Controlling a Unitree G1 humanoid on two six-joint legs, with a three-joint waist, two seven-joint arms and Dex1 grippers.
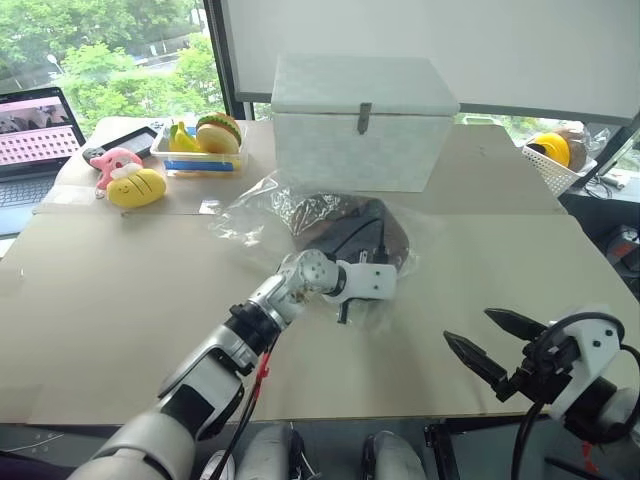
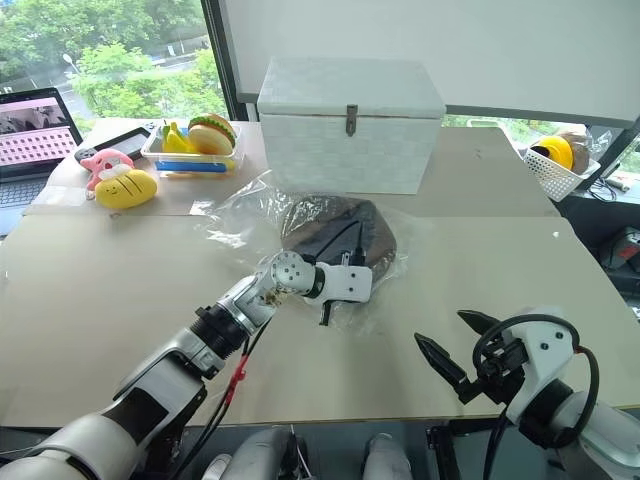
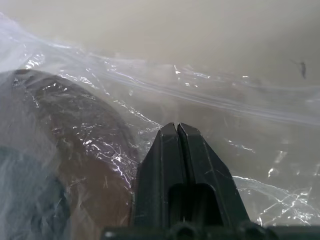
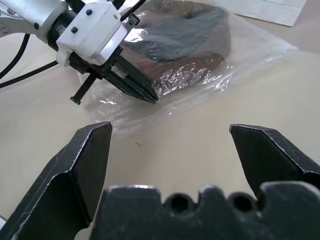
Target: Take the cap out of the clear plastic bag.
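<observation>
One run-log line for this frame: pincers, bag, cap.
left pincer: shut, pinching bag film | right pincer: open, off to the side above table | cap: inside bag

There was one cap (image 2: 335, 228) inside one bag (image 2: 250, 205), one white box (image 2: 350, 125), one laptop (image 2: 35, 130), one yellow plush (image 2: 125, 187), one pink toy (image 2: 100, 160), and two baskets: one (image 2: 195, 155) by the toys, one (image 2: 560, 165) far right.
</observation>
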